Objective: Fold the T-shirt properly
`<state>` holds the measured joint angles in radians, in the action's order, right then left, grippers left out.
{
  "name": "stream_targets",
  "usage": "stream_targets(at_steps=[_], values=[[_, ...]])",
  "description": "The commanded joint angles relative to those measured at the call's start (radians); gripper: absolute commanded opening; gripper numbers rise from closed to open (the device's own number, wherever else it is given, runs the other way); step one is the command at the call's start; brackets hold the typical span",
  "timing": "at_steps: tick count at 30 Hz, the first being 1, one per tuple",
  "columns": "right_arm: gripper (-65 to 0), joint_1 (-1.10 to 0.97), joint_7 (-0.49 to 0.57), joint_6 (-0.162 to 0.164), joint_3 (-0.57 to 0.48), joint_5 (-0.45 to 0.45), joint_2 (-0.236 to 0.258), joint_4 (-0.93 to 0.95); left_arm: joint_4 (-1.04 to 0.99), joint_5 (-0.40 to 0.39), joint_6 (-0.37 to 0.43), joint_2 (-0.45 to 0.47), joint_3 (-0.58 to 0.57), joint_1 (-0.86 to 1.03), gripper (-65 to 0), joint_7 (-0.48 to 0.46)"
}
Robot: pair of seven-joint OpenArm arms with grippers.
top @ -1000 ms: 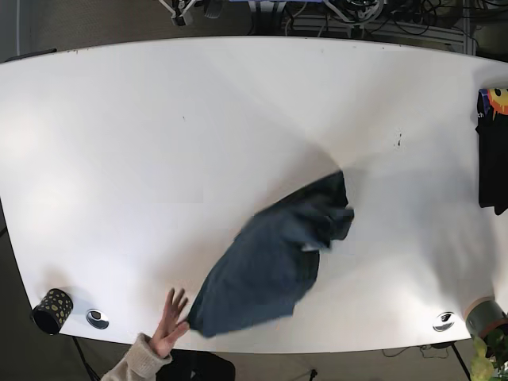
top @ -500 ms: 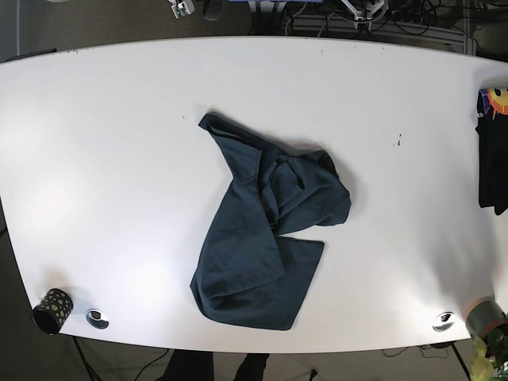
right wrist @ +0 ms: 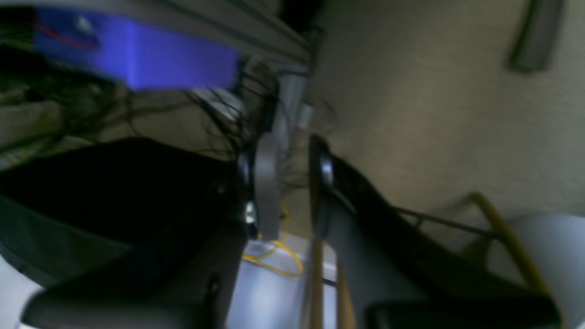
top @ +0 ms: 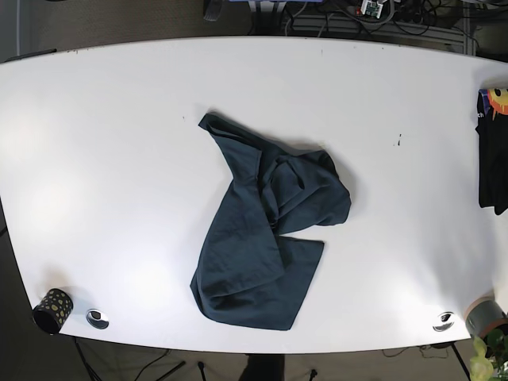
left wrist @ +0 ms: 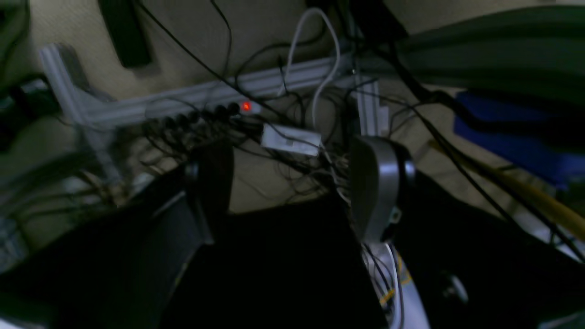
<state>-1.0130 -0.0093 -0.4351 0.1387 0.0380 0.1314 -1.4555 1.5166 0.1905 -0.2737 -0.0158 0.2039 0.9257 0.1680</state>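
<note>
A crumpled dark blue cotton T-shirt (top: pixel 266 238) lies in a heap near the middle of the broad white worktop (top: pixel 103 159), a little toward the near edge. Its long axis runs on a diagonal, from a pointed corner at the far left down to a wider, doubled-over end by the near edge, with a bunched lobe sticking out to the right.

Neither arm reaches over the worktop in the overhead view. Both wrist cameras look at cables, a grey aluminium rail (left wrist: pixel 192 93) and beige flooring behind the far edge, so the shirt lies well away from both, toward the near side. The left pincer (left wrist: pixel 292 183) stands with its jaws wide apart and nothing between them. The right pincer (right wrist: pixel 292 183) has its jaws drawn close with only a narrow slot left, and it holds nothing.

From here I cannot tell which arm is nearer; the heap sits about midway across, so I'd judge either could reach it, and both will be needed to spread it flat first.

Nothing stands in the way. A folded black printed garment (top: pixel 493 151) hangs off the right edge, a speckled black cup (top: pixel 52 310) sits at the near left corner, and a grey plant pot (top: pixel 486 316) at the near right, all well apart from the shirt.
</note>
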Motion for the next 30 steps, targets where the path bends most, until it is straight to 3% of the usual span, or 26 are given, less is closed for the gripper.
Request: stream_targets(at_steps=[1,5,7,13,22,25,30], values=[[-55.3,-0.065,0.015,-0.014,0.005,-0.010,0.001,-0.072,0.085,-0.003,-0.003,-0.002,0.002,0.051,-29.0,0.000],[-55.3,-0.149,0.015,-0.014,0.014,-0.011,0.001,-0.179,0.166,-0.003,-0.003,-0.002,0.012,0.074,-29.0,0.080],[-55.3,-0.194,0.015,-0.014,0.026,-0.053,0.004,-0.241,0.233,-0.007,-0.005,-0.003,0.036,0.074,-29.0,0.138],[-55.3,-0.284,0.013,-0.014,0.103,-0.197,0.004,-0.396,0.410,-0.122,-0.005,0.003,0.082,0.095,-29.0,0.207],[-55.3,-0.283,0.013,-0.015,0.194,-0.316,0.006,-0.558,0.502,-0.159,-0.005,0.004,0.099,0.059,-29.0,0.204],[-55.3,-0.211,0.013,-0.015,0.197,-0.323,0.030,-0.564,0.502,-0.164,-0.005,0.000,0.125,0.005,-29.0,0.204],[-55.2,-0.092,0.013,-0.015,0.192,-0.324,0.043,-0.561,0.499,-0.266,-0.005,-0.003,0.200,-0.081,-28.8,0.206]])
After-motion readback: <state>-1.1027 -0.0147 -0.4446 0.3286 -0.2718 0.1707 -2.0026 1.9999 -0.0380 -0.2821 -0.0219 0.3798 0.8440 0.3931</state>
